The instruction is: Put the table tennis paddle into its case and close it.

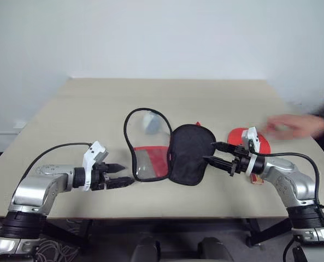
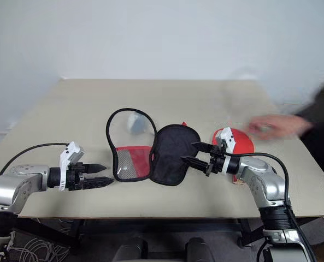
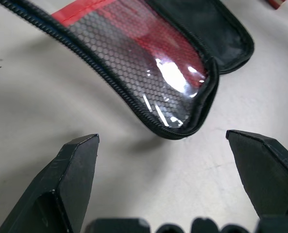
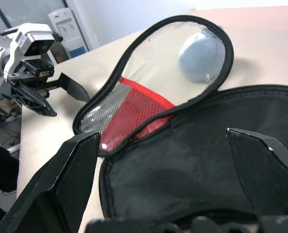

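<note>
The case [image 1: 190, 154] lies unzipped and spread flat at mid-table, its black half to the right. Its flap with the mesh window and red panel [image 1: 151, 161] lies to the left. The table tennis paddle [image 1: 239, 136] rests red face up to the right of the case, partly hidden behind my right wrist. My right gripper [image 1: 211, 152] is open, hovering at the right edge of the black half [image 4: 192, 160]. My left gripper [image 1: 123, 174] is open just left of the mesh flap [image 3: 148, 73], apart from it.
A pale grey-blue soft lump [image 1: 151, 123] lies on the table [image 1: 96, 103] inside the flap's zip loop. A person's blurred hand [image 1: 293, 125] reaches in from the right, close to the paddle. Bare tabletop stretches behind and to the left of the case.
</note>
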